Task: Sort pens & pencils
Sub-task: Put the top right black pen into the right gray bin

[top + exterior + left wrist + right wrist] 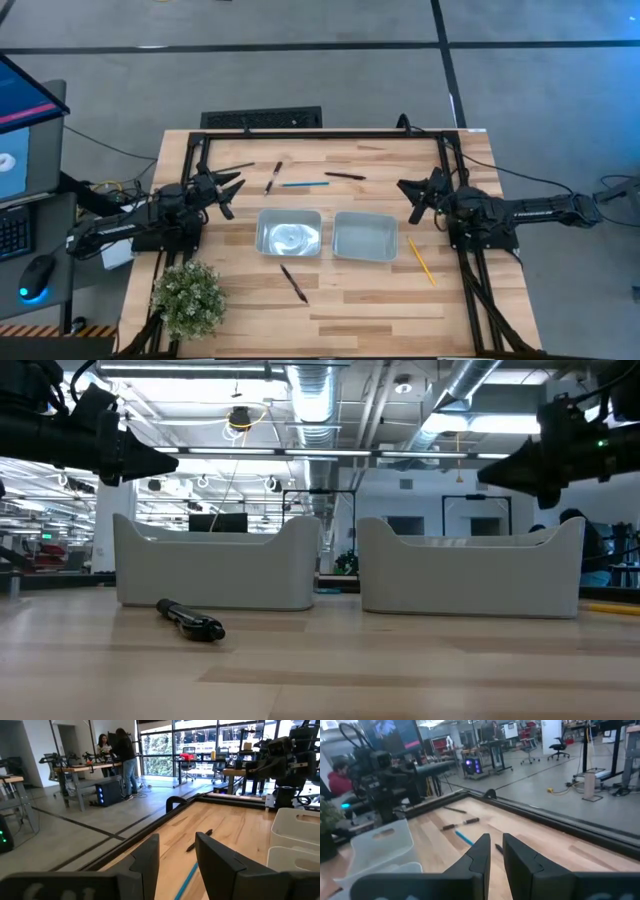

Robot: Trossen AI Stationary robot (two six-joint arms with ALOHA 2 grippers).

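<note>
Wooden table (pixel 380 300) holds two grey trays (pixel 290 233) side by side in its middle, and both look empty, so your sorting has not started yet.

Use the trays as your landmark. Beyond them, at the far side, lie a light blue pencil (pixel 305 184), a dark pen (pixel 345 176) past the blue pencil's right end, a dark stick with a pale end (pixel 272 178) and another thin dark one (pixel 238 167) further left. A yellow pencil (pixel 421 260) lies just right of the right tray. One more black pen (pixel 294 284) lies on the near side of the left tray.

Your left gripper (pixel 230 190) hovers just left of the left tray, fingers (pixel 217 865) apart. Your right gripper (pixel 412 192) hovers just right of the right tray, fingers (pixel 517 857) apart only a little.

I think the blue pencil is the easy first pick. It lies crossways, its long side running left to right, ahead of the left fingers. Your left arm looks nearer to it. The yellow pencil sits closest to your right arm.
</note>
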